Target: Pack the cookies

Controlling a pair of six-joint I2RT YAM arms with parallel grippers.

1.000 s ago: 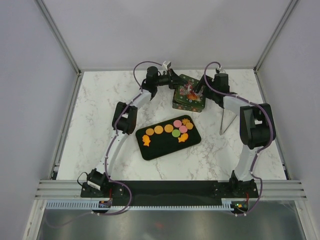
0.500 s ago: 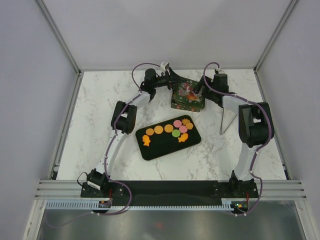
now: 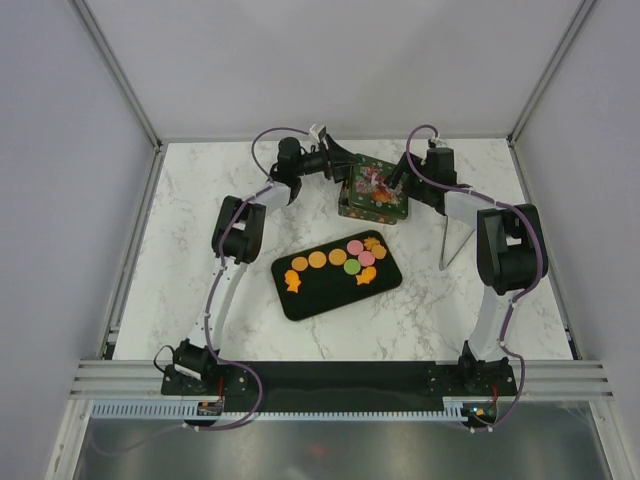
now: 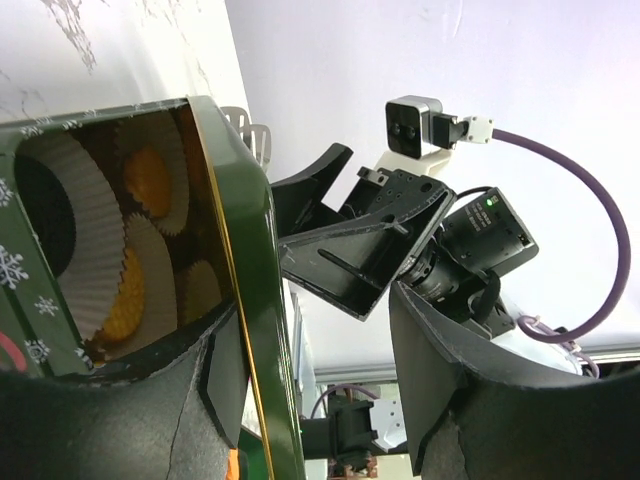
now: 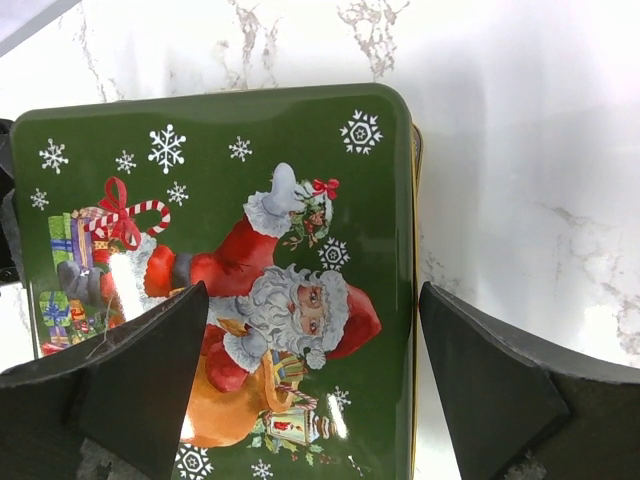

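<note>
Green tin (image 4: 243,250), orange cookies (image 4: 150,180) in cups (image 4: 85,230)

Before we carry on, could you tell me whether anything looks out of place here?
Yes, the tin's lid is not seated: the left wrist view shows a gap on one side, with paper cups and cookies visible inside. Several more lie unpacked on the tray.

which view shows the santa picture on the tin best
Right wrist: the Santa picture fills the frame, sharp. Top external shows it tiny; left wrist shows only the tin's edge and paper cups inside.
</note>
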